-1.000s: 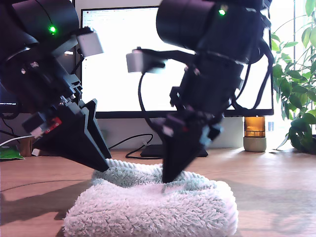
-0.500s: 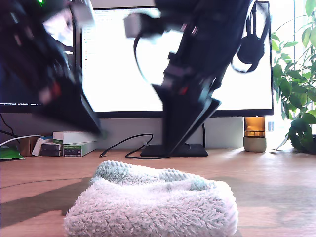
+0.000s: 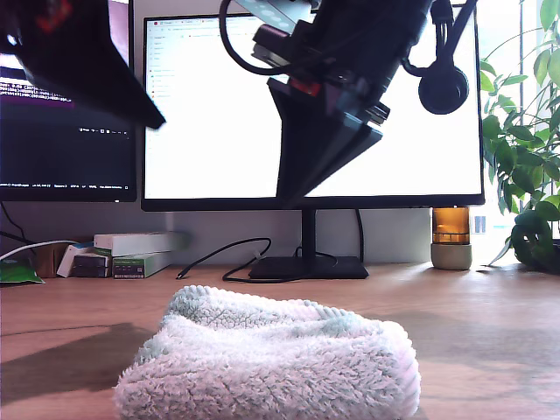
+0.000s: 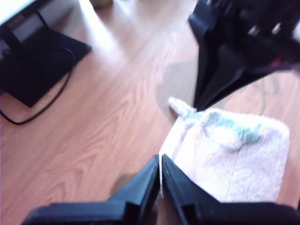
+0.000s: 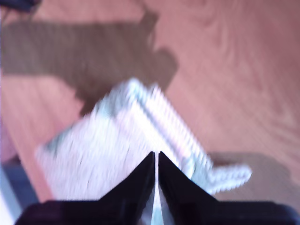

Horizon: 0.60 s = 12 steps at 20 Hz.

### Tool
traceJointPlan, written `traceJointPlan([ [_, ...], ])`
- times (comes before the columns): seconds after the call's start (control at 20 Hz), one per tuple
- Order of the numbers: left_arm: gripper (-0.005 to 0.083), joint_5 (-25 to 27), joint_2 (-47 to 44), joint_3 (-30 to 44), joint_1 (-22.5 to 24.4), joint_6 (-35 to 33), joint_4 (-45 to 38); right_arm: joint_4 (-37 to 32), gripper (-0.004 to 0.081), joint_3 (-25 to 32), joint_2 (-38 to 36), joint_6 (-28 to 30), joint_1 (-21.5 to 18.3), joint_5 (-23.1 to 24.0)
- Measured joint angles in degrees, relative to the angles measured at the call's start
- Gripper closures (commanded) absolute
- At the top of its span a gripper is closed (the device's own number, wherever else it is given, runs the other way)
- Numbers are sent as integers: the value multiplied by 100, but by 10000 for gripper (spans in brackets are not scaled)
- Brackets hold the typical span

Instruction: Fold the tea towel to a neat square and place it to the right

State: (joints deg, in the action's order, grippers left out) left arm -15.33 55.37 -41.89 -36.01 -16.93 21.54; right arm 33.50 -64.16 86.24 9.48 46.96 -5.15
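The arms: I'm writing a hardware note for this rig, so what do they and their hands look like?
My first hand and my second hand are matte black, each with two flat wedge-shaped fingers tapering to a point. In the exterior view, an arm has bulky black housings, a small red marking and a black cable looping off it.

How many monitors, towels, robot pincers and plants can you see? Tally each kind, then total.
Monitors: 2 (bright monitor, dark monitor)
Towels: 1 (tea towel)
Pincers: 2 (my first pincer, my second pincer)
Plants: 1 (plant)
Total: 6
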Motion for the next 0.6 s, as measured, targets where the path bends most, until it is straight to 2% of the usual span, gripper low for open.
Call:
traceJointPlan([
  [0.15,789,-68,-146,50,7,144,-90,-619,783,341,-280,-197,2,345],
  [0.35,789,-83,-616,909,87,527,-883,-1440,783,1585,-1445,-455,0,737],
  [0.6,789,-79,-1421,1902,116,1117,-1641,-3176,783,3176,-2710,-748,83,800],
])
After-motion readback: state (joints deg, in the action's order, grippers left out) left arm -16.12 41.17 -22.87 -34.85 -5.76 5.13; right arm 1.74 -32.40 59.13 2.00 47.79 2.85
